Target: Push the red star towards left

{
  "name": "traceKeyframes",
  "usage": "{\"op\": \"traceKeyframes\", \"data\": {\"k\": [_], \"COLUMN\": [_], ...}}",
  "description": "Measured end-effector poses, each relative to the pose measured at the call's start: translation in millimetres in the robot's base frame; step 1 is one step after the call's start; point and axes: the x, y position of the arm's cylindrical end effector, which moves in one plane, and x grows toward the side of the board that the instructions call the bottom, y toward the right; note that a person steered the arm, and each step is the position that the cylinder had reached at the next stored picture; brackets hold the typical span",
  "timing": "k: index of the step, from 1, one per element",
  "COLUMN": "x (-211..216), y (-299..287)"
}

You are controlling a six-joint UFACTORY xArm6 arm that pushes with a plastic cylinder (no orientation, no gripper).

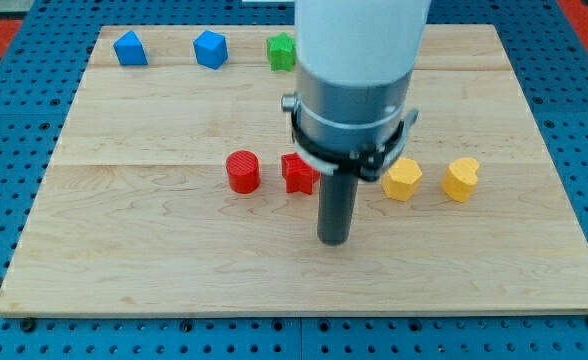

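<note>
The red star (pixel 297 174) lies near the middle of the wooden board (pixel 174 260), partly hidden on its right side by the arm. A red cylinder (pixel 242 171) stands just to its left. My tip (pixel 334 240) is on the board below and slightly right of the red star, a short way from it and not touching it.
Two blue blocks (pixel 130 48) (pixel 210 48) and a green block (pixel 281 51) sit along the view's top edge. A yellow hexagon-like block (pixel 402 180) and a yellow heart-like block (pixel 461 179) lie to the right of the arm. Blue pegboard surrounds the board.
</note>
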Motion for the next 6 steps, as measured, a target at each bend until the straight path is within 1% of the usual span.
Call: {"op": "traceKeyframes", "data": {"k": [1,2,3,4,5,6], "x": [-47.5,-61.4,-81.4,-85.6,-87.1,-87.3], "y": [1.9,20.1,9.5,-65.2,-79.0,12.1]}}
